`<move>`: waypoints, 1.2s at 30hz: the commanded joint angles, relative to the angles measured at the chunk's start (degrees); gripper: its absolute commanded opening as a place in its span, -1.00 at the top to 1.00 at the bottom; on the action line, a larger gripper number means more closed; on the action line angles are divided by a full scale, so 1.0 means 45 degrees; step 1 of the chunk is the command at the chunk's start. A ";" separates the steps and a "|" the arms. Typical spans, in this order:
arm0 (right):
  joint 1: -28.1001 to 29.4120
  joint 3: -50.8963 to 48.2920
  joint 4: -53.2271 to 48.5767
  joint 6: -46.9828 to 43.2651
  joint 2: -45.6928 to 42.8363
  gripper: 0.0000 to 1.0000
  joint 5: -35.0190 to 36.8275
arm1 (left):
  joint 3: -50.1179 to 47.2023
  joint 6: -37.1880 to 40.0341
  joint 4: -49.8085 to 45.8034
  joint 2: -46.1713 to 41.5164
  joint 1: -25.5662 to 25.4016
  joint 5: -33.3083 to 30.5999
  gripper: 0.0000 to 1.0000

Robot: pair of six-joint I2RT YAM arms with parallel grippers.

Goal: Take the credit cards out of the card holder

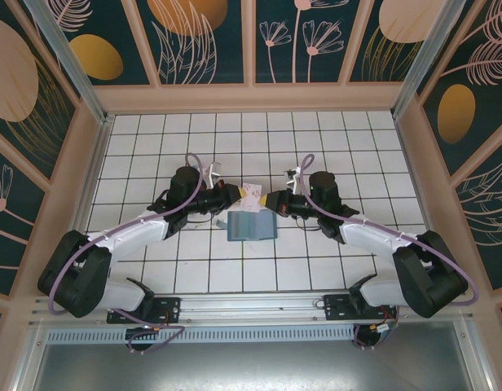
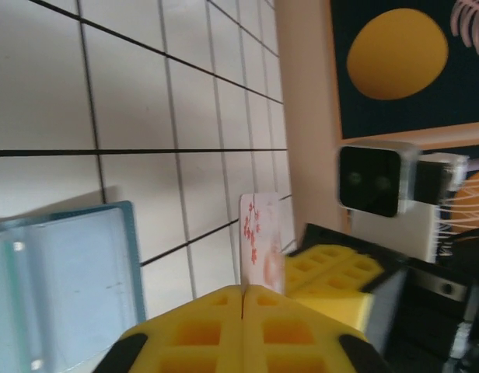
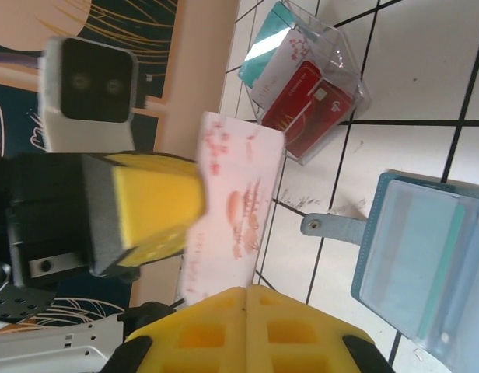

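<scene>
While the open blue-grey soft wallet [image 1: 251, 226] lies nearest the bases, at its far edge the left gripper [image 2: 243, 291] and right gripper [image 3: 245, 289] both pinch one white blossom-printed plastic card [image 3: 236, 206] from opposite sides. Beyond it sits the clear tray [image 3: 347, 61] of red and teal cards [image 3: 305, 101].

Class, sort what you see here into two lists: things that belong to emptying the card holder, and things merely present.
Belongs to the job: card holder; white flowered card, gripped by left pincer and right pincer at once; red card and teal card in the clear box.
Merely present: tiled table; patterned wall panels.
</scene>
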 commanded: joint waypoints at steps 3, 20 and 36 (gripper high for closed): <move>0.0030 0.0010 0.0447 -0.0210 0.0082 0.76 -0.0354 | 0.0041 0.0373 0.0300 -0.0447 0.0017 0.0091 1.00; 0.0028 0.0424 -0.1824 -0.1778 -0.1138 -0.89 0.0555 | 0.3194 0.8296 -0.7486 -0.0765 0.0004 -0.5287 1.00; 0.0027 0.0214 -0.1942 -0.2409 -0.1690 -0.98 0.0576 | 0.4094 1.7862 -0.9549 -0.1056 0.0030 -0.8377 1.00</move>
